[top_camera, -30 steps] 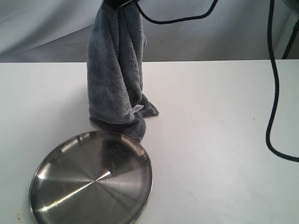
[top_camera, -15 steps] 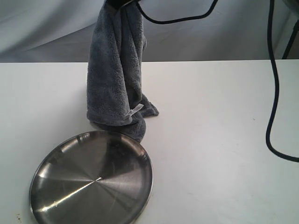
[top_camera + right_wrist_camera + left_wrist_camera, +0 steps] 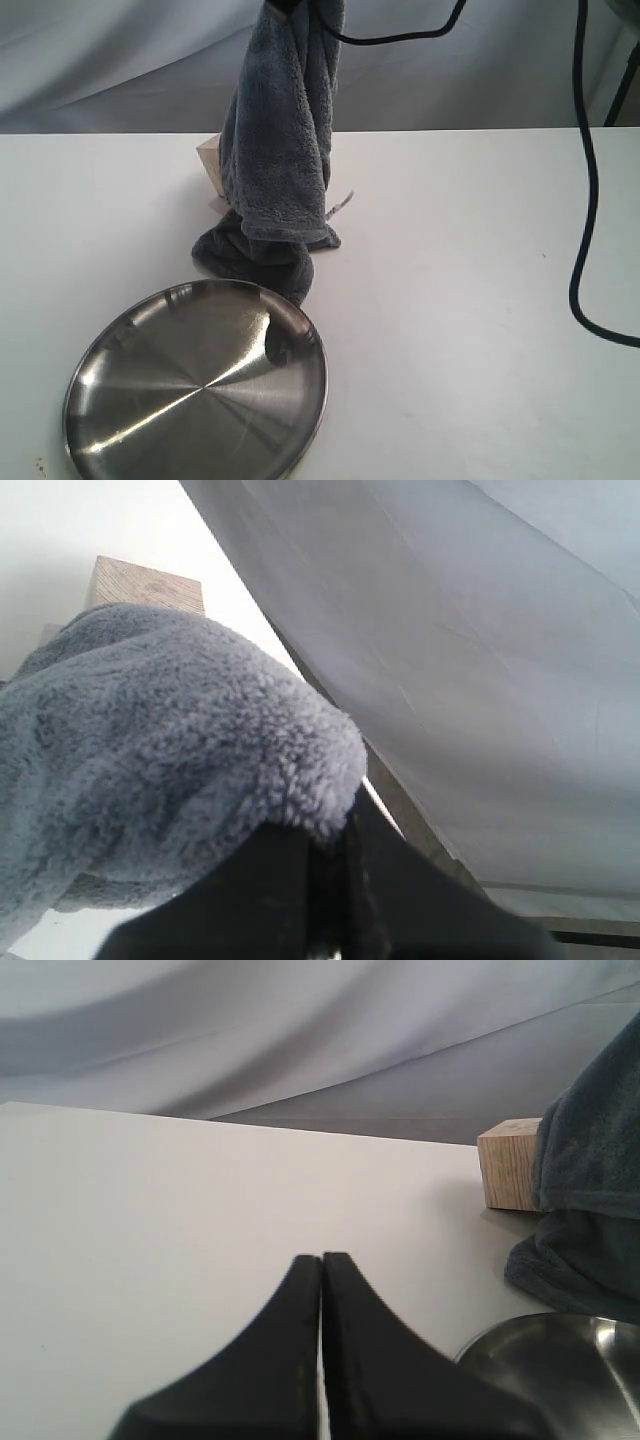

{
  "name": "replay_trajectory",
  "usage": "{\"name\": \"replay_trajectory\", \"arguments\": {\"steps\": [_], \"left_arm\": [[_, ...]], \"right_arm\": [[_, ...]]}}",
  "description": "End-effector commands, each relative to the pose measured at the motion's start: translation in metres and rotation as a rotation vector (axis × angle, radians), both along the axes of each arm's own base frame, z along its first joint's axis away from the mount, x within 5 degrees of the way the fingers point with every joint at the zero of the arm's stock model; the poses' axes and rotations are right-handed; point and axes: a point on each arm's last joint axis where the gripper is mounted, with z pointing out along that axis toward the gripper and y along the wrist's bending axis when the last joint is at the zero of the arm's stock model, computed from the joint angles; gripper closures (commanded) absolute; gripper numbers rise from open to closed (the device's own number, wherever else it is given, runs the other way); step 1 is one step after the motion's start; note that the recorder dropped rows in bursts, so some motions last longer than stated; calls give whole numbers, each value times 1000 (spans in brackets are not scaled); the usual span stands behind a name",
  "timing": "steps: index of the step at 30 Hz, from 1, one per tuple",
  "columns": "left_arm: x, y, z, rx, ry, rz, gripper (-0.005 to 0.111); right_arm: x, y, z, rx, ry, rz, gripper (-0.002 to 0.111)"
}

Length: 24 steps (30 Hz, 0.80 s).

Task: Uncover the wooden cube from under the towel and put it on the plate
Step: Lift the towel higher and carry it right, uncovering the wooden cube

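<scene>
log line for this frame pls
phase: uncovering | right gripper: shut on towel, held up | cube: partly exposed, on table | left gripper: shut, empty | plate: empty

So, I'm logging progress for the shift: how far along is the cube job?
Partly uncovered: the right pincer holds the towel up, exposing a corner of the wooden cube. The towel's lower end lies on the table. Left: clearing the towel, grasping the cube, setting it on the empty plate.

Place: robot lab test bench
Table (image 3: 470, 320): plain white, below the right gripper (image 3: 335, 840)
Backdrop (image 3: 100, 60): grey draped cloth behind it
Cable (image 3: 580, 200): black, hanging loose
</scene>
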Motion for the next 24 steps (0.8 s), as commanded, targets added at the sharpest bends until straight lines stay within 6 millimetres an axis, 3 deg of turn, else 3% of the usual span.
{"name": "replay_trajectory", "arguments": {"steps": [1,16,24], "left_arm": [[0,0,-1,-13,-8,1,105],[0,0,-1,-13,-8,1,105],[0,0,-1,-13,-8,1,105]], "right_arm": [[-1,-5,11,10,-45,-16,108],[-11,-18,23,4,-56,-51,108],[-6,-18,-1,-66,3,-82,108]]}}
